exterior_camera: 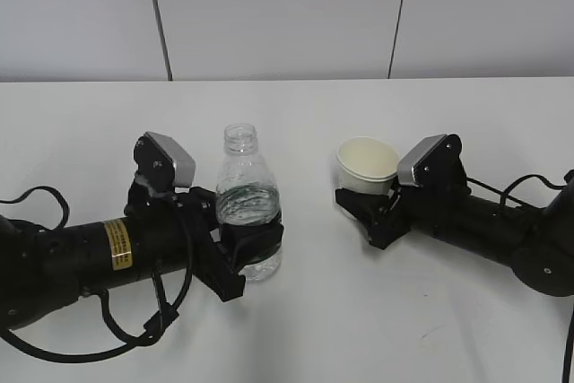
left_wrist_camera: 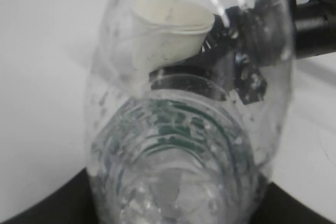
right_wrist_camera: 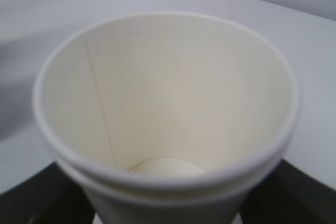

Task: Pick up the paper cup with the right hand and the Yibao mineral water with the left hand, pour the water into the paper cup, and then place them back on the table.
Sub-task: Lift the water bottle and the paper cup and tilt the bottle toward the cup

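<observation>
Both things are grabbed — the left pincer (exterior_camera: pixel 244 262) squeezes the Yibao mineral water (exterior_camera: pixel 248 203), and right of it the right pincer (exterior_camera: pixel 363 213) holds the paper cup (exterior_camera: pixel 367 164), upright, low at the counter (exterior_camera: pixel 359 329). Next — probably tilt the bottle over the cup.

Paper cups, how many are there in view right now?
1. The paper cup is right of the Yibao mineral water, held in the right hand. None seems hidden.

Yibao mineral water (left_wrist_camera: pixel 189 145) fills view, paper cup (left_wrist_camera: pixel 170 32) behind
</observation>
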`<state>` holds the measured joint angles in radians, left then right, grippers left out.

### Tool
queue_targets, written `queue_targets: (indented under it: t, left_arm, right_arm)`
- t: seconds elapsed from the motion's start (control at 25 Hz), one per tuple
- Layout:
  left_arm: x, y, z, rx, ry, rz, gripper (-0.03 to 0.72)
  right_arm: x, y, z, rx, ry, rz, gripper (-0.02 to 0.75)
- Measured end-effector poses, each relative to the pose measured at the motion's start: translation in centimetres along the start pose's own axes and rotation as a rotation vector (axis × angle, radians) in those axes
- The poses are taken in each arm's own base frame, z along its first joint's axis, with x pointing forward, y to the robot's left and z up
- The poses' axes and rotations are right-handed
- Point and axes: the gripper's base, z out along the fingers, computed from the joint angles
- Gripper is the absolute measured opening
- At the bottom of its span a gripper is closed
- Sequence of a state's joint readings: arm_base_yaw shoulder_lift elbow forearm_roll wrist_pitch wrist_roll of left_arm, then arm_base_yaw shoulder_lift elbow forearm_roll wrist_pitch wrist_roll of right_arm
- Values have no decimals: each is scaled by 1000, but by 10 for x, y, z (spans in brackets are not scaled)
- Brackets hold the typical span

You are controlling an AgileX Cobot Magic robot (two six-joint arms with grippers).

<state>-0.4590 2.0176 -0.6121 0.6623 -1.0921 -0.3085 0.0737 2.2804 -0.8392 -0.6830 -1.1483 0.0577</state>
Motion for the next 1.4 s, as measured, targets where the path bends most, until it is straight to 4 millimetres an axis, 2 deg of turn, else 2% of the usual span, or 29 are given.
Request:
queue_targets:
  t: [0.2, 0.32, 0.76, 1.12, 1.4]
  left_arm:
    - [-11, -1, -4, -14, 13, 62, 372]
    - [-19, 0, -7, -32, 4, 138, 372]
    - [-33, 31, -26, -213, 29, 318, 372]
    - [-59, 47, -12, -249, 26, 491, 370]
    - [-68, 52, -8, -262, 39, 639, 370]
  right_arm:
    - [0, 3, 0, -33, 2, 6, 543]
    - [-7, 4, -1, -58, -10, 25, 543]
    - [-21, 20, -6, -259, -13, -22, 543]
    - [-30, 28, -7, -422, 6, -34, 543]
    - [-36, 31, -3, -501, 22, -19, 543]
